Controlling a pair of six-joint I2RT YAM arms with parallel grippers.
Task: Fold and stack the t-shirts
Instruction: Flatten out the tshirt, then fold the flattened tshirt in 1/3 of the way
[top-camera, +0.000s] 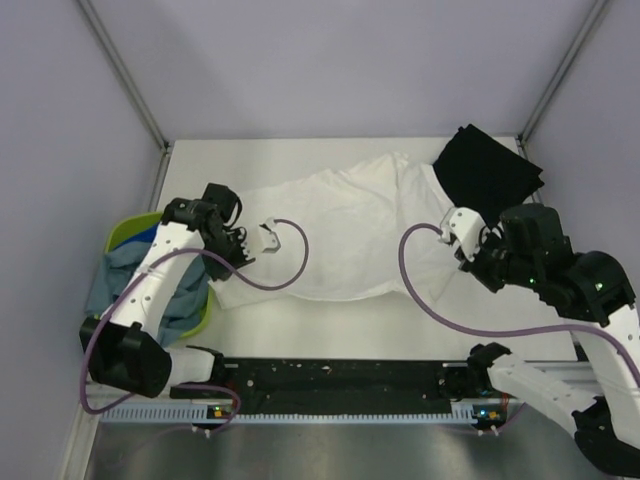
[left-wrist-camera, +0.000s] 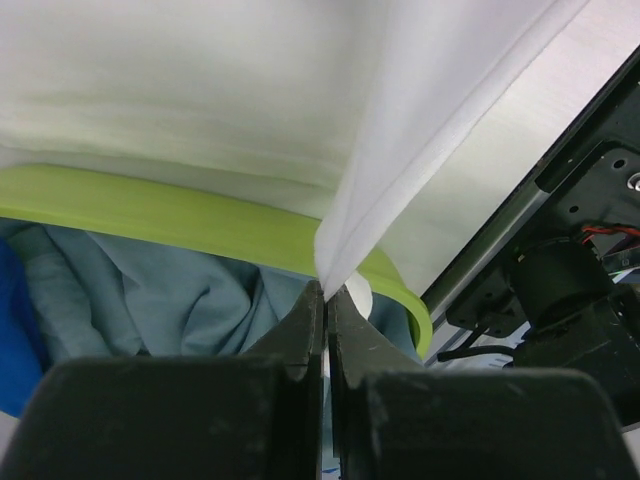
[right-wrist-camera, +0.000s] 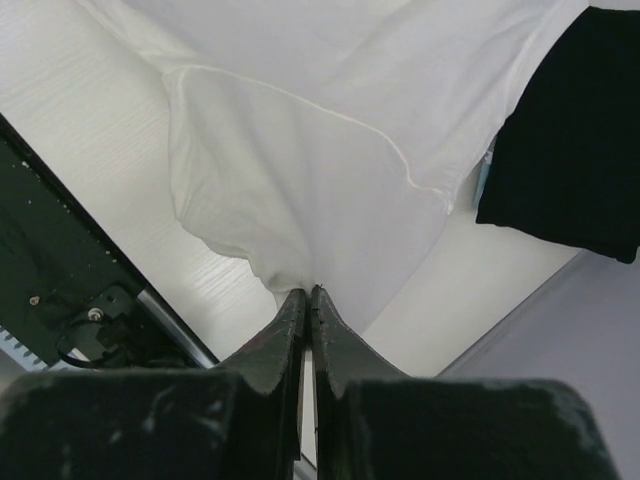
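No legible txt, labels, brands or nos. anywhere in views.

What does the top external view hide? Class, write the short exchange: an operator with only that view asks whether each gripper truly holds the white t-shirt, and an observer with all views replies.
Observer: The left wrist view shows the left gripper shut on a fold of the white t-shirt, which rises from its fingertips.
Operator: And the right?
Observer: The right wrist view shows the right gripper shut on a bunched bit of the same t-shirt.
Operator: What's in the basket?
Observer: The left wrist view shows a bright blue piece beside the grey-blue cloth inside the green basket.
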